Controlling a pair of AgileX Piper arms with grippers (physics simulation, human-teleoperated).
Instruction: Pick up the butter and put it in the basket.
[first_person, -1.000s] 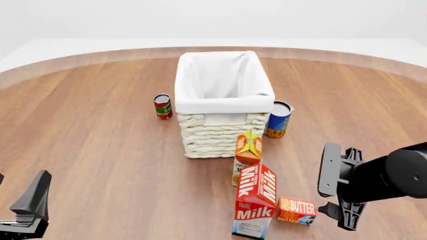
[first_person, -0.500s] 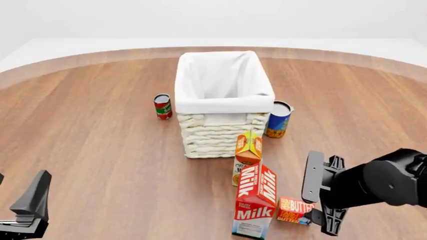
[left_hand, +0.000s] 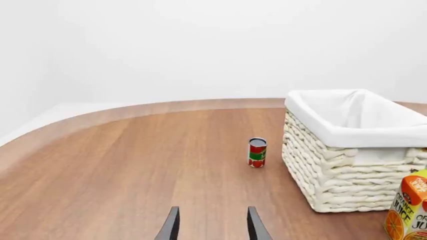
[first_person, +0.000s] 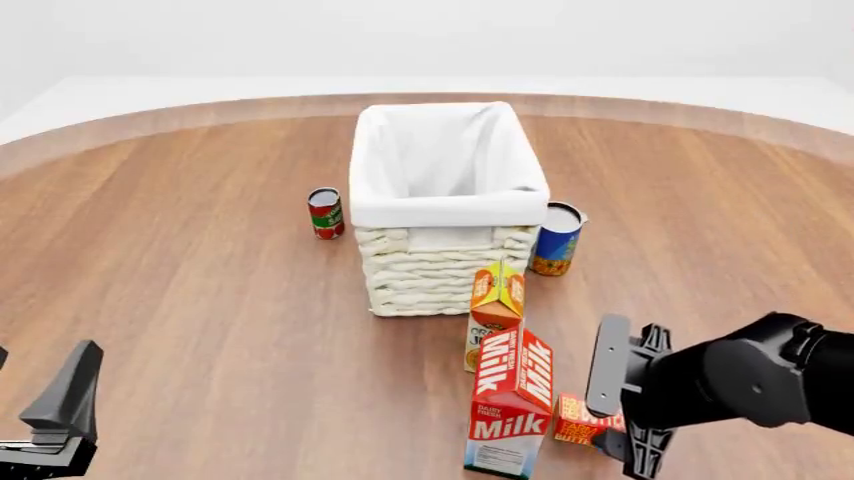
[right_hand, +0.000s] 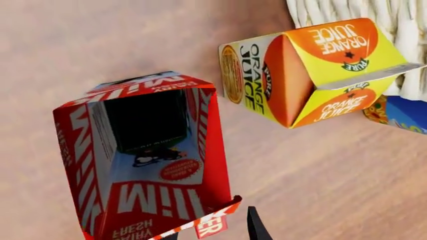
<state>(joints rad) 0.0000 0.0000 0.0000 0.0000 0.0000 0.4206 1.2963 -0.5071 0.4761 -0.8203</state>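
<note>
My right gripper (first_person: 617, 410) has moved left over the last second and now covers most of the butter (first_person: 571, 420), which lies at about 3 o'clock of the milk (first_person: 511, 402), touching or nearly. Its jaws stand wide, holding nothing. I judge the grasp comes next. The basket (first_person: 447, 205) waits at 12 o'clock. My left gripper (left_hand: 212, 227) is open too.
</note>
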